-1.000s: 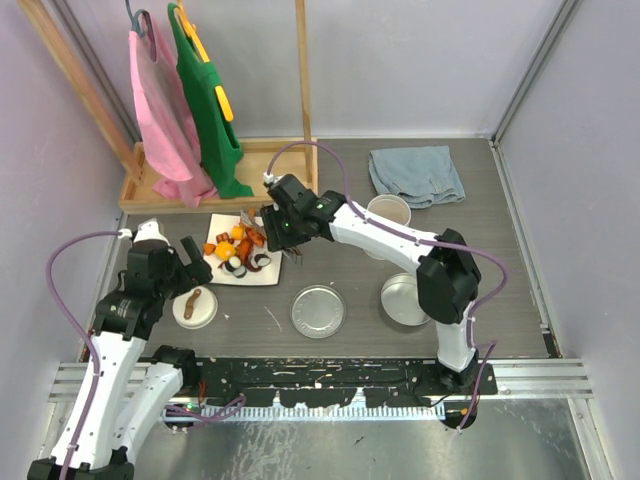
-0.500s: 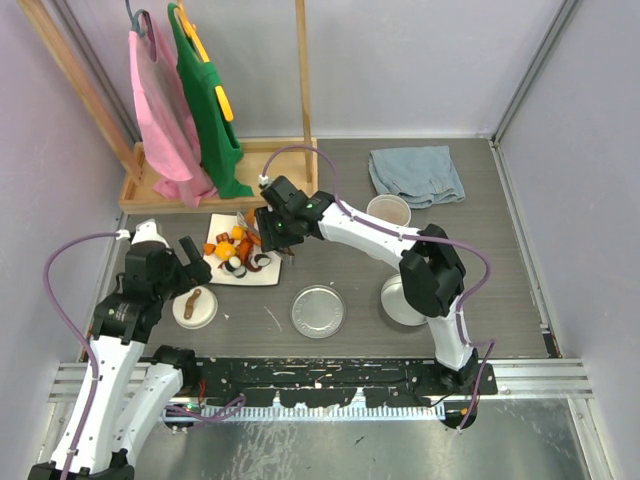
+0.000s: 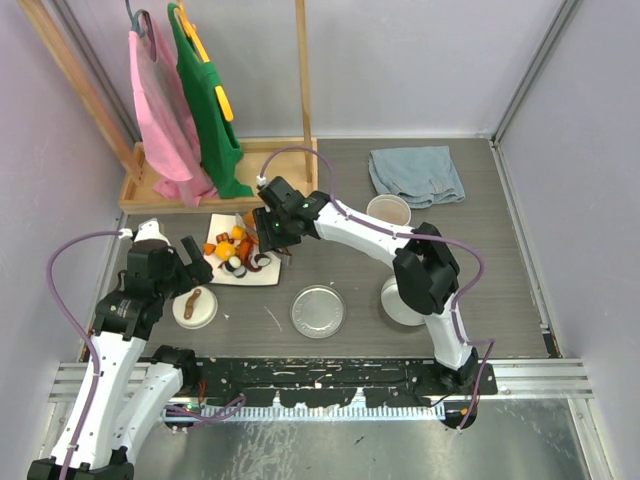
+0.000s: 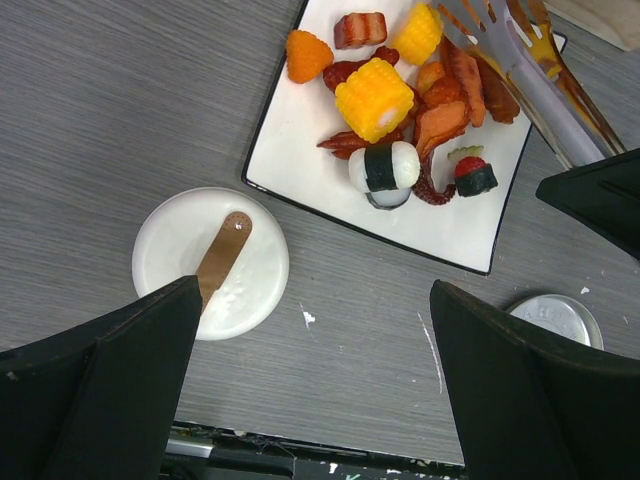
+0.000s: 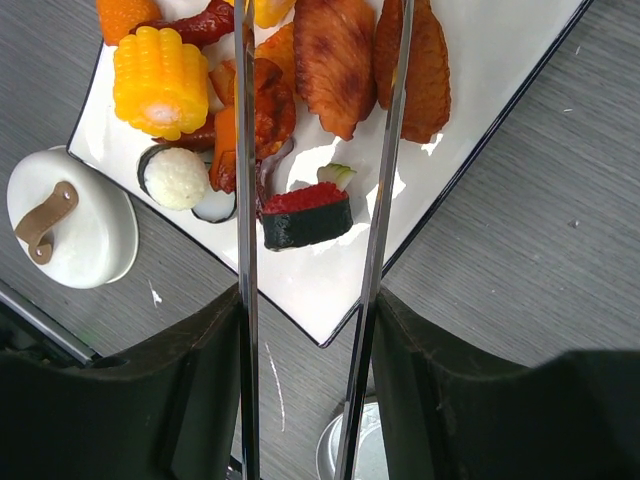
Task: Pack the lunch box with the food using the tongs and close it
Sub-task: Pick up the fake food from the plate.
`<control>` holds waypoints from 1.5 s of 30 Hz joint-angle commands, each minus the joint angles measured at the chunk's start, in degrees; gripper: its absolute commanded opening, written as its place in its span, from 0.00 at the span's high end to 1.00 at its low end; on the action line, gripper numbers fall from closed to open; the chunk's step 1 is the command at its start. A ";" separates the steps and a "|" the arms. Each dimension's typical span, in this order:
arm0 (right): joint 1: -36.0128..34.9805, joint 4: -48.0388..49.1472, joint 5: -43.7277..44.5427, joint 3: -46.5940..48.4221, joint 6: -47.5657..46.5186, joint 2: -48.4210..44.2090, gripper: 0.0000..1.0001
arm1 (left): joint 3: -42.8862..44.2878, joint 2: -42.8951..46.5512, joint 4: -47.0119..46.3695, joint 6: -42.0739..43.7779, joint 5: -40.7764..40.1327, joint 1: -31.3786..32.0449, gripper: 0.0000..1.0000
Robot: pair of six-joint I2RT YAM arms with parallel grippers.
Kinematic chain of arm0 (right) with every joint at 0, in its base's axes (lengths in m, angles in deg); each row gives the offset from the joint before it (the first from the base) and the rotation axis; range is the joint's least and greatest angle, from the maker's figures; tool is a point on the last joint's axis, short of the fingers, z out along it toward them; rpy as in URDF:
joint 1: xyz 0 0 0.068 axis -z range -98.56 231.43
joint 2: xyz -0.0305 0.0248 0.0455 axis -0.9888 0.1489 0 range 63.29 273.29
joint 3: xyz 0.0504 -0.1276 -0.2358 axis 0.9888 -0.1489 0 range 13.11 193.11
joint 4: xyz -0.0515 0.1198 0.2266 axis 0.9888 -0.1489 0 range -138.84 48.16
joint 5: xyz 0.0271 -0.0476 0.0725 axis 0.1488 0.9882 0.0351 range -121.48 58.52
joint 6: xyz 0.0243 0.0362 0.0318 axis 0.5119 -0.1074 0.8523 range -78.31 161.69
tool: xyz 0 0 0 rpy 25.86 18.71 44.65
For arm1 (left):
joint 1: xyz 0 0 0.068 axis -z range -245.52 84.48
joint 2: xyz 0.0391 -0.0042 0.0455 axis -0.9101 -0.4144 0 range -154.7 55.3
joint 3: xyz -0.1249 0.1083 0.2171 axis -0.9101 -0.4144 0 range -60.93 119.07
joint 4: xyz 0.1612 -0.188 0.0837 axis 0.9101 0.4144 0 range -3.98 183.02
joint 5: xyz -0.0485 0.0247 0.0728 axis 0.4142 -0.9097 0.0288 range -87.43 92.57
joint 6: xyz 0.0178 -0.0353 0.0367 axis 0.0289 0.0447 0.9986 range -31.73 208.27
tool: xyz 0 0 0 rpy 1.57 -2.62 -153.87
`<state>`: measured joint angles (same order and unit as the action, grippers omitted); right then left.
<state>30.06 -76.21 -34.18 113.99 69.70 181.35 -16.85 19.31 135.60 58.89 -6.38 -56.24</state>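
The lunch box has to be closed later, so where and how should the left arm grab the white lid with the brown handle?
Take the brown handle, coming straight down. The white lid lies flat, handle up, rim low and wide; the narrow strap crosses its top, so jaws closing across the strap's width would likely hold best.

Black-edged white square plate (image 4: 290, 140); yellow ribbed corn chunk (image 4: 374, 98); black-banded white rice roll (image 4: 384, 167); brown strap (image 4: 222, 252) on white round lid (image 4: 252, 278).
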 commanded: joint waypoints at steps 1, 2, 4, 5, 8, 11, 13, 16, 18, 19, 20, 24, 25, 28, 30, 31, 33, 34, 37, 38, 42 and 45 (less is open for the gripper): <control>-0.04 1.13 0.24 3.43 0.27 -0.22 0.46 | 1.41 -0.02 -2.56 -0.39 0.34 0.12 0.02; -0.04 1.11 0.12 3.59 0.21 -0.10 0.46 | 1.49 0.01 -2.56 -0.33 0.34 0.13 0.02; -0.02 1.15 -0.42 3.78 0.43 -0.01 0.46 | 1.54 0.04 -2.56 -0.39 0.34 0.13 0.02; -0.04 1.27 -0.72 3.79 0.45 0.01 0.47 | 1.42 0.04 -2.56 -0.40 0.27 0.12 0.02; -0.05 1.41 -0.58 3.84 0.81 0.10 0.48 | 1.45 0.00 -2.56 -0.40 0.29 0.13 0.02; -0.03 1.50 -0.72 3.39 0.95 0.09 0.53 | 1.48 -0.21 -2.56 -0.37 0.41 0.13 0.02; -0.04 2.30 -0.92 2.50 1.14 -0.56 0.56 | 1.51 -0.39 -2.56 -0.37 0.51 0.15 0.02; -0.04 2.95 -1.04 1.16 1.42 -1.60 0.60 | 1.54 -0.60 -2.56 -0.34 0.61 0.13 0.02; -0.04 3.26 -1.23 0.65 1.60 -2.27 0.63 | 1.60 -0.59 -2.56 -0.33 0.60 0.13 0.02; -0.02 3.52 -1.44 0.19 1.78 -2.83 0.64 | 1.58 -0.59 -2.56 -0.33 0.67 0.13 0.02; -0.04 4.14 -1.70 -0.49 1.97 -3.43 0.65 | 1.57 -0.64 -2.56 -0.37 0.69 0.10 0.02; -0.03 6.08 -2.43 -3.54 3.04 -6.91 0.69 | 1.58 -0.74 -2.56 -0.36 0.66 0.12 0.02; -0.02 6.39 -2.47 -4.27 3.21 -7.66 0.69 | 1.61 -0.76 -2.56 -0.33 0.71 0.13 0.02; -0.11 7.37 -2.82 -6.43 3.37 -9.73 0.69 | 1.62 -0.84 -2.56 -0.33 0.76 0.13 0.02; -0.17 7.79 -2.79 -7.69 3.57 -11.06 0.69 | 1.66 -0.84 -2.56 -0.34 0.76 0.13 0.02; -0.21 7.89 -2.98 -8.30 3.55 -11.66 0.70 | 1.64 -0.84 -2.56 -0.37 0.76 0.13 0.02; -0.42 8.01 -2.89 -9.52 3.69 -12.94 0.70 | 1.70 -0.93 -2.56 -0.39 0.82 0.13 0.02; -0.54 8.41 -3.08 -10.31 3.74 -13.67 0.70 | 1.71 -0.97 -2.56 -0.33 0.83 0.13 0.02; -0.72 9.91 -4.09 -13.05 4.23 -15.93 0.70 | 1.70 -1.01 -2.56 -0.40 0.86 0.13 0.02; -0.82 10.17 -4.23 -13.79 4.20 -16.65 0.70 | 1.66 -1.01 -2.56 -0.37 0.86 0.14 0.02; -0.92 9.23 -2.34 -15.45 2.43 -21.20 0.70 | 1.70 -1.10 -2.56 -0.38 0.91 0.13 0.02; -0.92 8.06 0.90 -16.32 0.63 -25.94 0.70 | 1.70 -1.16 -2.56 -0.32 0.94 0.13 0.02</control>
<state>29.40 -70.75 -36.89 97.58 72.56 164.71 -16.85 18.38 135.58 58.89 -5.97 -56.24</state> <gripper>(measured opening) 0.436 0.981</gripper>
